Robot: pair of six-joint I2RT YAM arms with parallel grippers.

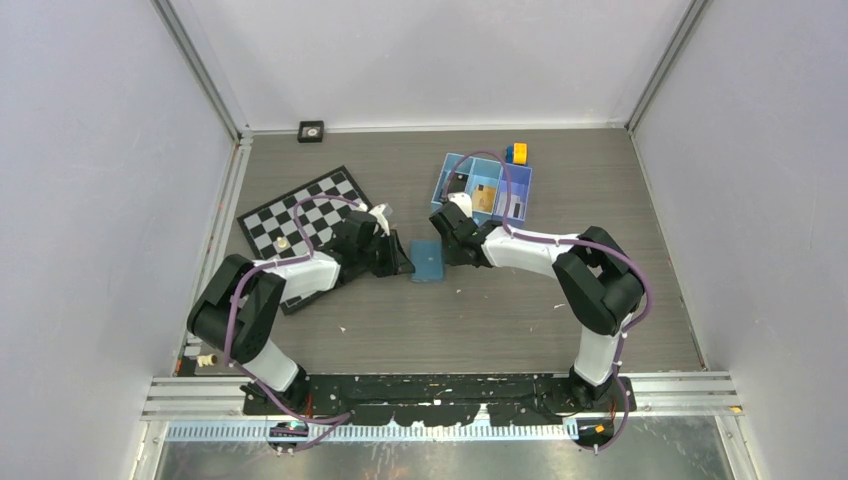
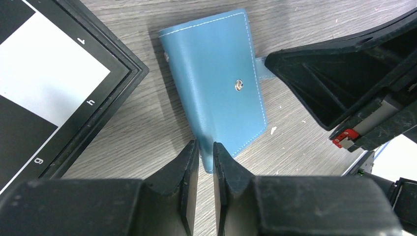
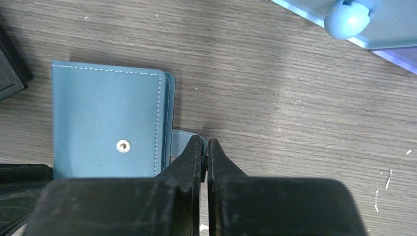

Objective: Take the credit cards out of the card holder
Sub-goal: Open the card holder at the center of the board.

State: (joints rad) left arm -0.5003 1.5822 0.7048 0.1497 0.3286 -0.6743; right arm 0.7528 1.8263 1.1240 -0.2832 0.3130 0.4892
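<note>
- The letters "h" and "g" are read on the black frame of the chessboard (image 2: 44,88).
- The card holder (image 1: 428,260) is seen closed and flat on the table (image 1: 500,320) between the two grippers, its metal snap (image 2: 239,85) facing up.
- Its near corner is not pinched by the left gripper (image 2: 206,164), which comes from 9 o'clock.
- The right gripper (image 3: 205,152) is nearly closed at the strap (image 3: 181,138) at 3 o'clock; whether the strap is caught cannot be told.
- The chessboard is set at 10 o'clock of the card holder and a blue tray (image 1: 447,172) at 1 o'clock, with a yellow-and-blue block (image 1: 516,152) beyond.
</note>
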